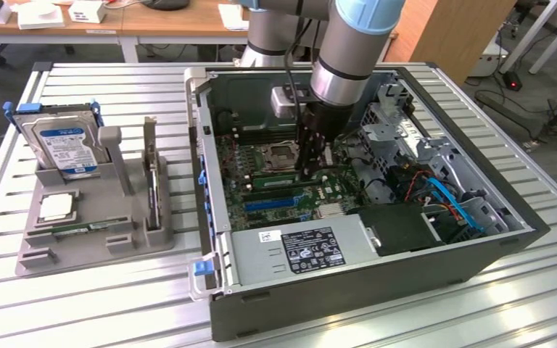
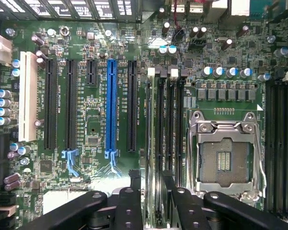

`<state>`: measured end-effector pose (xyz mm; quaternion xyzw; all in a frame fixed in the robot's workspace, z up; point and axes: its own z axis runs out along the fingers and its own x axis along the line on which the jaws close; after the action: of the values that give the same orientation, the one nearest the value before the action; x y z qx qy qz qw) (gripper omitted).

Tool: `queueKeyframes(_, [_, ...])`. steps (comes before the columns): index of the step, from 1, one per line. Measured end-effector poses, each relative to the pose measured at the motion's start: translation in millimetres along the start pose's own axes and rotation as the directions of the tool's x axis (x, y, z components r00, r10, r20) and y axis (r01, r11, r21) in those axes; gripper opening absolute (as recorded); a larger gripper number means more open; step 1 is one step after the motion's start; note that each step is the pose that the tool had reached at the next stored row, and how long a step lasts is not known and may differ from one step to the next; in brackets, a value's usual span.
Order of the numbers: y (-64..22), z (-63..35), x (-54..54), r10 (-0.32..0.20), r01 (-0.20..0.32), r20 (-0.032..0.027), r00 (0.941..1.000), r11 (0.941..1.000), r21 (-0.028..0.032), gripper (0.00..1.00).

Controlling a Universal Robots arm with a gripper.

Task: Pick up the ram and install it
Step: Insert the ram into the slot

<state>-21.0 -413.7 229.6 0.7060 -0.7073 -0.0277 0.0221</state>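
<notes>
Mobo in PC case: gripper part open over ram in DIMM slots, CPU socket beside.

The silver-grey tubular arm has pale blue caps, a black cable and black bar-linked claw.

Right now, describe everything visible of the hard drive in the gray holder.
The hard drive is silver, metal-looking, with a blue and white label facing the camera and blue plastic rails at its upper end. It stands on edge, leaning back, slotted in the gray holder on the slatted table, at the exterior view's left of the computer case.
</notes>
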Motion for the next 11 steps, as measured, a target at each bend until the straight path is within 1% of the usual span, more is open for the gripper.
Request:
queueKeyframes(7, [1.6,-23.1,-0.2,0.0,0.0,-0.0001,1.0,1.0,0.0,0.3])
queueKeyframes(11, [2.3,-32.8,-0.3,0.0,0.0,0.0,1.0,1.0,0.0,0.3])
